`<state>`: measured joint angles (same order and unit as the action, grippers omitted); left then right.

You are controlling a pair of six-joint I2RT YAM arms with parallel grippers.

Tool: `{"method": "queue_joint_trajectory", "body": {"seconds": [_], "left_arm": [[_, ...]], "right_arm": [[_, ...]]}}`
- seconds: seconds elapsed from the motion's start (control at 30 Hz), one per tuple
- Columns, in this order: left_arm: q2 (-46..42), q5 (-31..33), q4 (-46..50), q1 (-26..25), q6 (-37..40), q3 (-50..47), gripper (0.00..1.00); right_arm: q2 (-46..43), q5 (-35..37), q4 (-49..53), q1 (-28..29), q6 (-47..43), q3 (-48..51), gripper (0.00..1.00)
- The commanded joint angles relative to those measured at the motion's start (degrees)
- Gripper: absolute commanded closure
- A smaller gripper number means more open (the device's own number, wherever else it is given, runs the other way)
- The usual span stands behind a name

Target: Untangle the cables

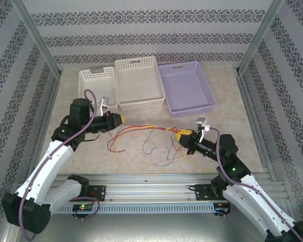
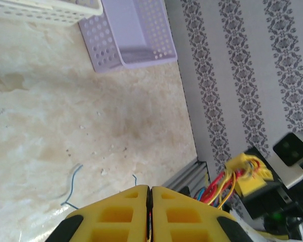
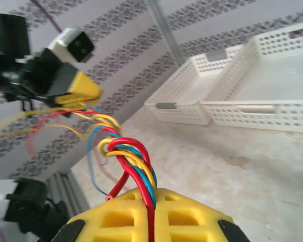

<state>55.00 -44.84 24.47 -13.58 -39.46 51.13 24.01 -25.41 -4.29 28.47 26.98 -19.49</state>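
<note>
Cables point(image 1: 150, 128) hung stretched between both tools above the bench point(image 1: 232, 116), with loose ends trailing down onto it. Right tool point(image 3: 152, 200) was clamped on the twisted red/yellow/blue bundle. Left tool point(image 2: 149, 200) was pinched tight too, apparently on the other end (a red sliver showed in the gap). The wires looked thin, light, floppy and slippery, so probably best pinched firmly near the twist, one strand at a time.

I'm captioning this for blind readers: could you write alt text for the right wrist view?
The yellow-fingered right gripper is shut on a twisted bundle of thin red, yellow and blue cables, which stretch up-left to the left gripper. Two white perforated plastic baskets stand behind on the beige marbled table.
</note>
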Motion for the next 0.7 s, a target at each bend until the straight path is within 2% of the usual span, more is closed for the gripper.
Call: {"method": "queue_joint_trajectory", "body": {"seconds": [0.0,0.17,0.3,0.4,0.5,0.67], "left_arm": [[-1.32,5.72,9.66,6.35,7.02,2.75,1.0],[-1.19,4.61,10.2,7.34,8.02,2.26,1.0],[-1.12,3.9,8.21,7.39,6.81,0.52,1.0],[-0.73,3.34,6.44,7.34,5.63,-0.26,1.0],[-0.16,2.42,3.22,7.26,3.31,-1.22,1.0],[0.55,0.63,-3.67,6.72,-1.17,-2.65,1.0]], "right_arm": [[-1.59,17.25,5.0,-3.49,-2.4,1.07,1.0],[2.28,20.62,4.8,-5.12,-0.74,1.52,1.0],[5.49,23.5,7.01,-5.52,0.53,0.15,0.61],[6.57,23.33,8.66,-5.86,0.63,-3.57,0.47],[6.83,18.32,7.54,-5.88,1.59,-5.6,0.45],[12.6,3.47,1.93,-3.47,6.35,-8.54,0.39]]}}
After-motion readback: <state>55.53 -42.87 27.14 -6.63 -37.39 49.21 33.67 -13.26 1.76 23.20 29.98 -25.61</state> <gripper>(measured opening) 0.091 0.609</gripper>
